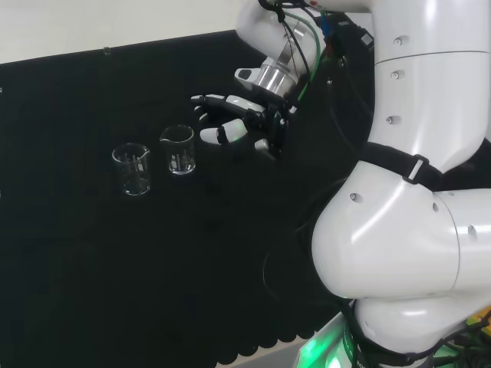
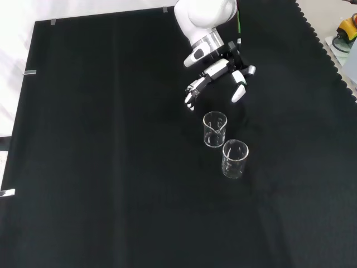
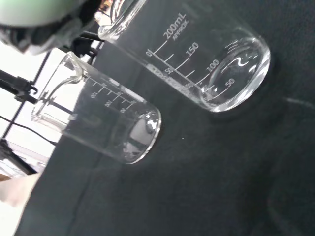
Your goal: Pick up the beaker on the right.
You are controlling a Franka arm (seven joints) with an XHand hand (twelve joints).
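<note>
Two clear glass beakers stand upright on the black cloth. In the head view the right beaker (image 1: 179, 149) is nearest the hand (image 1: 242, 123), and the left beaker (image 1: 132, 169) stands beside it. The hand hovers just right of the right beaker, fingers stretched and relaxed, holding nothing. Seen from the front, the hand (image 2: 215, 75) is above the nearer-to-it beaker (image 2: 214, 129), with the other beaker (image 2: 234, 158) lower right. In the wrist view the larger, closer beaker (image 3: 206, 54) and the farther beaker (image 3: 98, 115) both look empty.
The arm's big white links (image 1: 414, 192) fill the right side of the head view. The cloth's scalloped edge (image 2: 329, 53) runs down the right side of the front view, with a few small items (image 2: 345, 33) beyond it.
</note>
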